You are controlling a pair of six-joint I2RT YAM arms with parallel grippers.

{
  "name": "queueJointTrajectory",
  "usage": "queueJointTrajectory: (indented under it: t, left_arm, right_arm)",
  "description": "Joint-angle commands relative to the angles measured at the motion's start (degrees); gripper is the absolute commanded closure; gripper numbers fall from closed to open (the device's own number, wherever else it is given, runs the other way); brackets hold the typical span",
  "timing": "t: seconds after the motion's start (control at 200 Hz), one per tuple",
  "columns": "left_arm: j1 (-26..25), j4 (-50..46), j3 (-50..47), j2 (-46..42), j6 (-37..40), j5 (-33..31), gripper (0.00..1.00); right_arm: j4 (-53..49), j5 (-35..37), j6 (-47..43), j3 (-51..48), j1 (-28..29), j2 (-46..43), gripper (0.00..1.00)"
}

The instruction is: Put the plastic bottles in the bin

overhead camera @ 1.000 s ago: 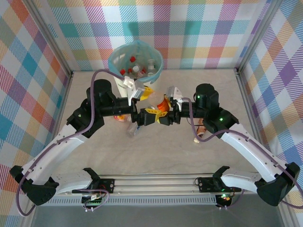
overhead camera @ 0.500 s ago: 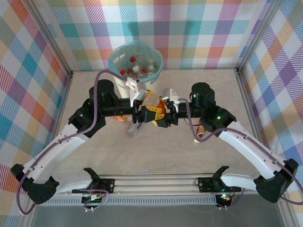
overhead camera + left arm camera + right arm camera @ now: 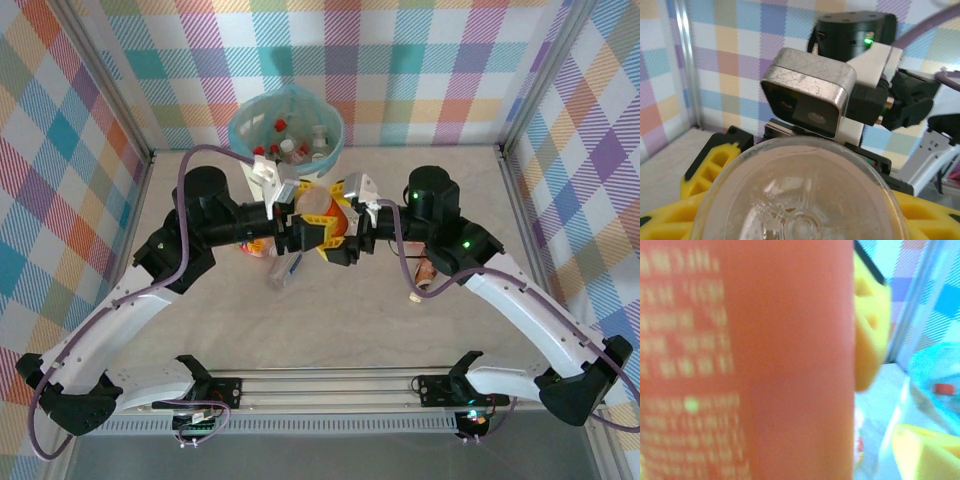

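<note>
Left gripper (image 3: 305, 226) jaws clamped on orange-labelled bottle (image 3: 318, 205) (base facing its camera). Right gripper (image 3: 346, 230) is wide open around the bottle.

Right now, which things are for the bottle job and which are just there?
For the job: bin, bottles inside it, held bottle, clear bottle lying on table, bottle beside right arm.
Just there: purple cables, metal rail, checked walls.

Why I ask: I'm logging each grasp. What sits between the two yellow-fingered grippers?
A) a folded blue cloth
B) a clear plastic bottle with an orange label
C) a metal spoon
B: a clear plastic bottle with an orange label is off the table between the left gripper and the right gripper, just short of the teal-lined cream bin.
</note>
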Motion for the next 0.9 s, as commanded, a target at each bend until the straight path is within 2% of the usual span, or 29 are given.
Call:
queueJointTrajectory:
  t: [0.0, 0.105, 0.17, 0.25, 0.34, 0.525, 0.62, 0.73, 0.895]
  left_arm:
    - [-0.5, 2.5, 4.8, -1.0, -1.5, -9.1, 0.75]
    - [-0.3, 0.8, 9.5, 0.5, 0.2, -16.7, 0.88]
    - [0.1, -1.0, 13.6, 2.6, 1.4, -21.9, 1.00]
    - [1.8, -4.2, 19.4, 6.4, 1.6, -27.8, 1.00]
    - [5.3, -8.4, 27.3, 12.6, 0.6, -33.2, 1.00]
    - [15.2, -17.1, 42.0, 27.5, -3.4, -35.4, 1.00]
    - [17.7, -13.6, 40.6, 31.6, -3.1, -38.3, 1.00]
    - [19.4, -10.8, 39.2, 36.4, -2.7, -36.6, 1.00]
    - [19.8, -12.2, 38.8, 42.3, -1.5, -34.6, 1.00]
  right_arm:
    - [2.0, 11.2, -0.8, 3.0, 0.1, -2.7, 0.03]
    - [3.2, 21.0, -2.4, 3.4, 0.1, -3.8, 0.01]
    - [3.3, 25.7, -3.7, 3.6, 0.1, -3.9, 0.00]
    - [3.0, 29.9, -4.7, 4.1, 0.1, -3.5, 0.00]
    - [2.6, 31.1, -5.1, 4.7, 0.1, -2.8, 0.00]
    - [2.9, 26.5, -2.7, 5.5, 0.1, -1.0, 0.00]
    - [2.5, 23.8, -0.7, 5.6, 0.1, -0.5, 0.00]
    - [2.4, 22.9, 1.0, 4.3, 0.1, -0.7, 0.00]
    - [0.1, 23.5, 2.2, 2.5, 0.1, -2.2, 0.01]
